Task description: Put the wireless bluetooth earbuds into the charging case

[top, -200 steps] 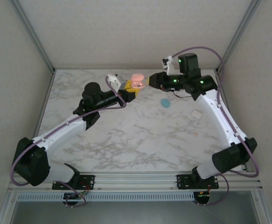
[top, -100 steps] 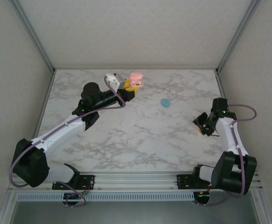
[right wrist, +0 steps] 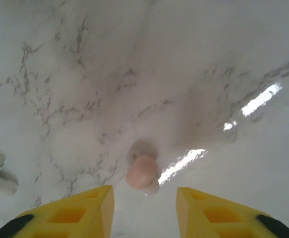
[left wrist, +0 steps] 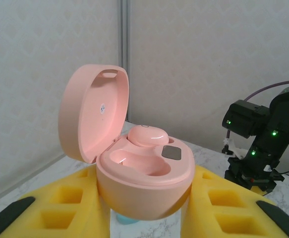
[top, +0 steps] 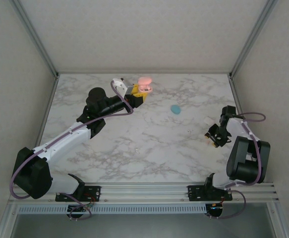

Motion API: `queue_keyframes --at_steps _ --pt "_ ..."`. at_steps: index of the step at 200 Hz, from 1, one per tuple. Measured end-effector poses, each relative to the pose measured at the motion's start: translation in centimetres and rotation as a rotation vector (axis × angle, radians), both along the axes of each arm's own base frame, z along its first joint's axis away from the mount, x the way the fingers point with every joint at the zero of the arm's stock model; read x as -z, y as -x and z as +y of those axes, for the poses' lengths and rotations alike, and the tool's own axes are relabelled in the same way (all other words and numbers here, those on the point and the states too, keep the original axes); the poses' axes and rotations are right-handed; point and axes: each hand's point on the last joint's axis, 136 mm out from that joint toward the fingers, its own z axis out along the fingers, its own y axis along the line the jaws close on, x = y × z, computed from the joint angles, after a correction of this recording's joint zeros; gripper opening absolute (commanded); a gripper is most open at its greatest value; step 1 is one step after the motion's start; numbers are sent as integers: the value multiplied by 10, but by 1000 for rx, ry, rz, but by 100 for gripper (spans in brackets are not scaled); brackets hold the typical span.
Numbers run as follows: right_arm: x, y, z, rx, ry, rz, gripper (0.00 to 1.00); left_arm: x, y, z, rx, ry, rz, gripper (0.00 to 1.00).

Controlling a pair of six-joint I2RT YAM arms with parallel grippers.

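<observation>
Pink case [left wrist: 144, 178] half filled: one earbud [left wrist: 146, 135] seated, one socket [left wrist: 133, 159] empty.
Left claw [left wrist: 144, 218] clamps it; right claw [right wrist: 144, 210], jaws apart, hovers over a loose earbud [right wrist: 142, 171] (well apart from the case).

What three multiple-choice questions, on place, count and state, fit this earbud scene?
1. The loose pink earbud lies: A on the marble table; B in a bowl; C on a shelf.
2. Earbuds seated in the pink charging case: A none; B one; C two.
3. The case lid is: A shut; B open; C missing.
Answers: 1 A, it lies ahead of the right end effector; 2 B, one seated earbud, one empty slot; 3 B, it tilts back, the left end effector gripping the case.
</observation>
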Motion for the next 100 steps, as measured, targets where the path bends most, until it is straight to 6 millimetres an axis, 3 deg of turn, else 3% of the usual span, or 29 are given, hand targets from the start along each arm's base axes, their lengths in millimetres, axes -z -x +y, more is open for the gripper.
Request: queue_keyframes --at_steps 50,100 --pt "18 -7 0 -22 -11 34 38 0 0 0 0 -1 1 18" --pt "20 -11 1 -42 -19 31 33 0 -1 0 -3 -1 1 18"
